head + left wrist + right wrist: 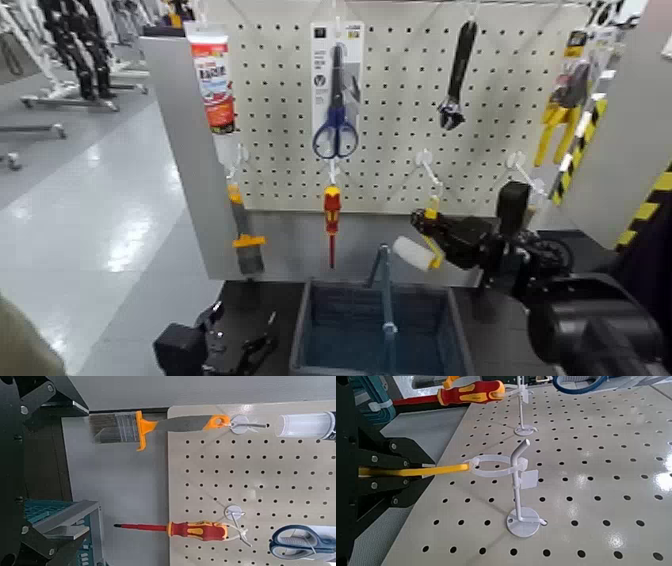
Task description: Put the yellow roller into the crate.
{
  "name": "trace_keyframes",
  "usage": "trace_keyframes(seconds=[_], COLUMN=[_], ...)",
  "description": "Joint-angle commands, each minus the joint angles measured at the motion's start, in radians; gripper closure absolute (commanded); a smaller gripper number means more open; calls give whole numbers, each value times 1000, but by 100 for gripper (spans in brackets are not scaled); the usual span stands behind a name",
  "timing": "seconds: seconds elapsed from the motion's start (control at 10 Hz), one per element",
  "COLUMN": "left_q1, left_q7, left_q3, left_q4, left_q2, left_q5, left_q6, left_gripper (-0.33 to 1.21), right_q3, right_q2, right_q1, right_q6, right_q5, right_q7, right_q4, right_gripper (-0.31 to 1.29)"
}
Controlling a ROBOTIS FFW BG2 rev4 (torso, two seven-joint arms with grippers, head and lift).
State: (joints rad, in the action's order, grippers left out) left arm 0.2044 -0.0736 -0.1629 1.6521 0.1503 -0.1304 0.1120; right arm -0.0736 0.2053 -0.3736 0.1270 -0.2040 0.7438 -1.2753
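Partly hidden, roller [413,253] clamped in right gripper [428,226] at pegboard [280,100]
Gripper masks some handle; crate's near side is cut off, left gripper [245,316] open beside crate [340,289].

Lighting: bright, even | Glare: white patches on grey floor [125,215], pegboard [574,495]

Before you, the crate [458,335] sits on the table [500,350] in front of the pegboard [400,80], your left gripper [245,322] to its left; across the board's upper row hang, left to right, tube [212,85], scissors [335,138], wrench [457,80] and pliers [562,120], with brush [247,240], screwdriver [332,222] and roller [415,253] lower down, the roller in your right gripper [428,224], its handle end in a hook's loop [494,465]
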Motion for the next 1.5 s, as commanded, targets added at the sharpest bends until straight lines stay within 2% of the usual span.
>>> trace_keyframes(seconds=[0.1, 0.4, 0.8, 1.1, 1.3, 1.5], left_q1=[1, 1, -3, -7, -8, -8], left_q7=[0, 0, 0, -3, -5, -5], left_q3=[0, -1, -6, -9, -10, -10], left_q4=[0, 2, 0, -2, -2, -2], left_q2=[0, 2, 2, 3, 3, 3], left_q5=[0, 0, 0, 0, 0, -2], left_q6=[0, -3, -9, -11, -14, -14], left_gripper=[25, 25, 25, 25, 25, 25], right_q3=[31, 43, 104, 126, 135, 160], right_q2=[-12, -20, -32, -43, -38, -52], right_q1=[55, 107, 214, 275, 303, 341], right_q6=[36, 62, 103, 146, 178, 197], right_q5=[-2, -8, -9, -14, -34, -54], right_q7=[0, 3, -14, -14, -17, -46], right_q4=[-99, -191, -368, -469, -521, -530], right_gripper=[126, 126, 126, 126, 126, 126])
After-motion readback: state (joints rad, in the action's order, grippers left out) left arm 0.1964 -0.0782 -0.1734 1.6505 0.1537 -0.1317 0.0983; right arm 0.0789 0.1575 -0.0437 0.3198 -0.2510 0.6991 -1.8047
